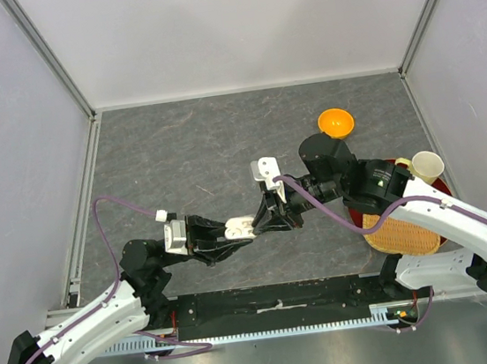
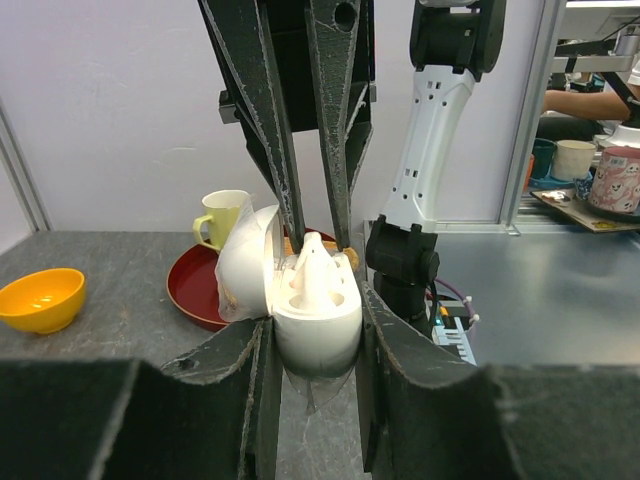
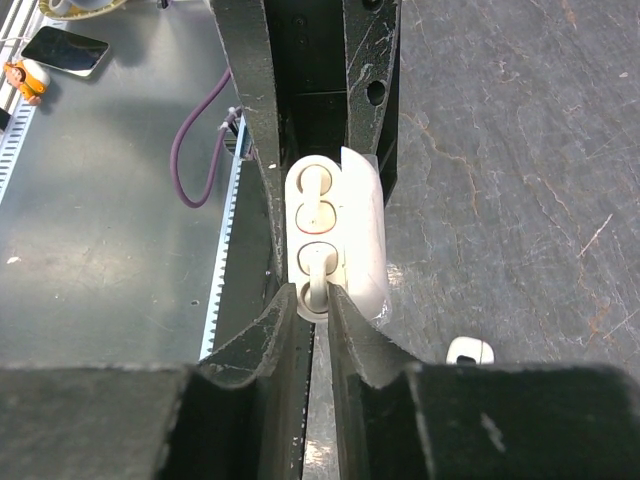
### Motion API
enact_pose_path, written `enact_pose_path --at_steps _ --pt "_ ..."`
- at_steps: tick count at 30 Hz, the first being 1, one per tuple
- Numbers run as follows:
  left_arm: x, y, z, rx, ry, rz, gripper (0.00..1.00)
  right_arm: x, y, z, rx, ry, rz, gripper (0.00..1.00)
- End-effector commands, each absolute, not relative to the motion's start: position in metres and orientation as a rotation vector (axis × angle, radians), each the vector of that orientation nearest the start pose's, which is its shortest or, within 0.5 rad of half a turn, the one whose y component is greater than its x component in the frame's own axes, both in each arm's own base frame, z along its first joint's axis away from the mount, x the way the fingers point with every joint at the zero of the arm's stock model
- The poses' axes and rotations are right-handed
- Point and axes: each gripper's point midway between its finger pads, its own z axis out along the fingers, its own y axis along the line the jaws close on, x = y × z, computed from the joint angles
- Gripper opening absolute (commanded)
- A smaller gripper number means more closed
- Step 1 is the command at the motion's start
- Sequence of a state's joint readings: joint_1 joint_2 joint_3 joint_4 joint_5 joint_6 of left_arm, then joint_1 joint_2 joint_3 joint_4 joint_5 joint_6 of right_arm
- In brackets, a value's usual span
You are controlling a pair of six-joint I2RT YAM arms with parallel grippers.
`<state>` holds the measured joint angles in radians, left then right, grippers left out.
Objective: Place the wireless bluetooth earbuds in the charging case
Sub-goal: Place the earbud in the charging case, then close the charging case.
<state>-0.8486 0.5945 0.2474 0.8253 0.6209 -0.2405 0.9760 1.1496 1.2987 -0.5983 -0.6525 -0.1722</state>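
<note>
My left gripper (image 1: 228,234) is shut on the open white charging case (image 1: 239,229) and holds it above the table. In the left wrist view the case (image 2: 318,320) sits upright between the fingers, its lid (image 2: 245,262) swung open to the left. My right gripper (image 1: 263,221) reaches in from the other side. It is shut on a white earbud (image 3: 317,275) that sits at the case's nearer slot. A second earbud (image 3: 313,190) lies in the farther slot. The held earbud shows as a white tip (image 2: 316,255) in the left wrist view.
A second white case (image 1: 266,170) lies on the table just behind the grippers and also shows in the right wrist view (image 3: 470,350). At the right are an orange bowl (image 1: 336,122), a cream cup (image 1: 426,166), a red plate (image 2: 195,290) and a wicker basket (image 1: 406,235).
</note>
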Motion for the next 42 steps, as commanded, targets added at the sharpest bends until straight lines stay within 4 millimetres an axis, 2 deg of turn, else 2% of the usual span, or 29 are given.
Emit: enact_pose_path --at_steps 1,3,5,8,11,14,17,21,24,25,27,34,38,42 --pt "0.081 -0.261 0.317 0.894 0.815 -1.289 0.02 0.106 0.329 0.332 -1.458 1.453 1.117 0.26" --pt "0.082 -0.261 0.315 0.895 0.822 -1.287 0.02 0.106 0.327 0.338 -1.444 1.436 1.114 0.31" --pt "0.082 -0.262 0.314 0.898 0.827 -1.285 0.02 0.106 0.324 0.348 -1.418 1.410 1.108 0.49" --pt "0.084 -0.262 0.312 0.899 0.842 -1.280 0.02 0.103 0.319 0.364 -1.384 1.356 1.111 0.71" --pt "0.085 -0.262 0.309 0.897 0.854 -1.277 0.02 0.099 0.311 0.380 -1.339 1.295 1.105 0.84" --pt "0.087 -0.261 0.308 0.887 0.860 -1.270 0.02 0.097 0.303 0.390 -1.294 1.254 1.098 0.91" --pt "0.086 -0.260 0.308 0.883 0.860 -1.268 0.02 0.105 0.296 0.395 -1.214 1.260 1.056 0.97" --pt "0.088 -0.261 0.307 0.876 0.867 -1.263 0.02 0.133 0.288 0.401 -0.999 1.351 0.986 0.98" --pt "0.089 -0.261 0.308 0.875 0.874 -1.263 0.02 0.160 0.279 0.398 -0.781 1.451 0.924 0.98" --pt "0.089 -0.261 0.308 0.875 0.872 -1.262 0.02 0.174 0.274 0.396 -0.648 1.501 0.907 0.98" --pt "0.090 -0.261 0.308 0.870 0.878 -1.260 0.02 0.183 0.273 0.393 -0.551 1.544 0.915 0.98" --pt "0.091 -0.261 0.308 0.865 0.882 -1.257 0.02 0.187 0.292 0.385 -0.406 1.642 1.048 0.98" --pt "0.091 -0.262 0.308 0.870 0.882 -1.262 0.02 0.193 0.297 0.375 -0.366 1.674 1.052 0.98" --pt "0.092 -0.261 0.306 0.864 0.882 -1.256 0.02 0.185 0.307 0.370 -0.429 1.663 1.102 0.98"
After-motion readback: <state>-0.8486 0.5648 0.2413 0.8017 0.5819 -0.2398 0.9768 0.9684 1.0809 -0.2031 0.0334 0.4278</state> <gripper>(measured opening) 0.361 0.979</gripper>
